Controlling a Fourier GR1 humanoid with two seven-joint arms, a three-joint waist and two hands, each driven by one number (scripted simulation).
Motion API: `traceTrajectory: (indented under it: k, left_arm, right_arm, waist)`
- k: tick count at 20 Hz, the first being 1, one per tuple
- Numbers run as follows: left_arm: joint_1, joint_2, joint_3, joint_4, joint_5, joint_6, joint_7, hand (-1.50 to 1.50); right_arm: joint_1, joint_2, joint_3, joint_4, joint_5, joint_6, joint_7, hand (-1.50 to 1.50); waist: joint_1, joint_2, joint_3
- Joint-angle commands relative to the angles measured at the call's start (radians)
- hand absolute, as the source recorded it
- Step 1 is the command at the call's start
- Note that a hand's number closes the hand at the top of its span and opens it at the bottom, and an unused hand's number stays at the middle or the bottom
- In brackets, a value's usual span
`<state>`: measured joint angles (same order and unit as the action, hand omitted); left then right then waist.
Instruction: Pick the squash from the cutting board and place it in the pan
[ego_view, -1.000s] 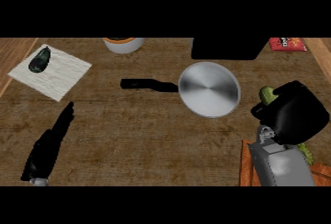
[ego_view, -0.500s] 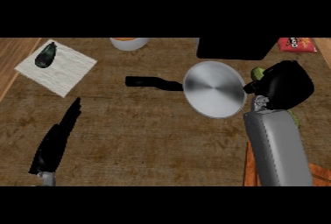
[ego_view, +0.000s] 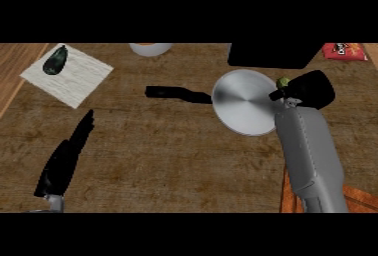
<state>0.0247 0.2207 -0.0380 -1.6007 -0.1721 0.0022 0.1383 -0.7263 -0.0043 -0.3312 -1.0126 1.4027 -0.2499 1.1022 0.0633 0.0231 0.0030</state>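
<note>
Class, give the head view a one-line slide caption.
Right hand, curled round the green squash, hovers at the pan rim; left hand rests open.

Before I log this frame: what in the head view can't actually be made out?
- Squash: only a green tip shows beside the pan; the right robot hand curls round the rest.
- Cutting board: mostly behind the right forearm, cut by the view's lower edge.
- Cup, black box, red packet: cut off at the top.
- Left robot hand: edge-on, grip unreadable.

Kitchen — wooden counter (ego_view: 170, 150), pan (ego_view: 247, 101), cutting board (ego_view: 68, 74).
</note>
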Motion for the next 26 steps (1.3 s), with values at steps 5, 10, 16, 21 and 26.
traceTrajectory:
  k: [5, 10, 16, 21, 26]
  left_arm:
    - [-0.007, -0.02, -0.027, 0.02, -0.014, 0.0, -0.004, 0.0]
    - [-0.027, -0.011, -0.011, 0.006, -0.017, 0.006, 0.023, 0.0]
    - [0.007, -0.002, 0.006, -0.007, -0.001, -0.003, 0.011, 0.0]
    - [0.006, -0.026, -0.01, -0.032, -0.019, 0.02, 0.048, 0.0]
    - [0.059, -0.009, 0.014, -0.006, -0.01, 0.009, 0.012, 0.0]
  right_arm:
    - [-0.054, 0.004, -0.199, 0.117, -0.305, -0.388, -0.036, -1.5]
    - [-0.08, 0.004, -0.205, 0.179, -0.284, -0.677, -0.193, -1.5]
    - [-0.09, 0.002, -0.259, 0.204, -0.195, -0.932, -0.234, -1.5]
    - [-0.073, 0.004, -0.333, 0.221, -0.133, -1.125, -0.188, -1.5]
    - [0.046, 0.004, -0.232, 0.16, -0.161, -1.232, -0.14, -1.5]
  waist:
    - [0.017, 0.008, 0.003]
    - [0.017, 0.007, 0.001]
    - [-0.013, -0.007, -0.002]
    - [-0.028, -0.014, -0.003]
    - [-0.049, -0.036, -0.005]
